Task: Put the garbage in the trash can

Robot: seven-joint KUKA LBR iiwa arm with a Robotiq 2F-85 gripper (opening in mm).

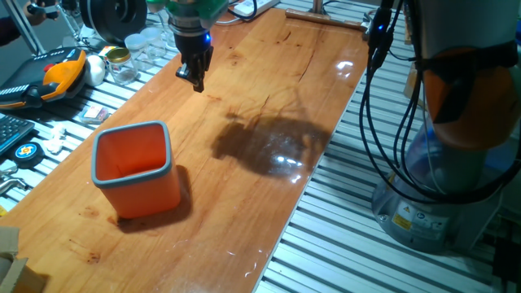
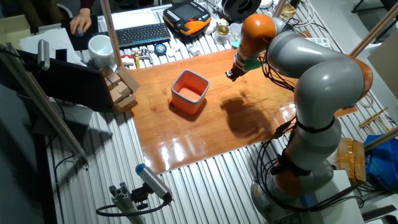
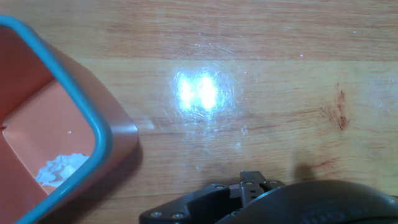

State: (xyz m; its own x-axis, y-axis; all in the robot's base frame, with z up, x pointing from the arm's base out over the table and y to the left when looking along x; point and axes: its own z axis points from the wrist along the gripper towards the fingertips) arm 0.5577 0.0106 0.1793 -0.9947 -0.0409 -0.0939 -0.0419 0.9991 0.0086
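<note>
Garbage (image 3: 60, 168) inside trash can (image 3: 102, 140), pincer (image 1: 195, 75) above wooden table (image 1: 269, 98)

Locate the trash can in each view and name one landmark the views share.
One fixed view: trash can lower left on the table.
The other fixed view: upper centre, left of the gripper.
Hand view: left edge, white garbage inside.
Shared landmark: wooden tabletop.
</note>
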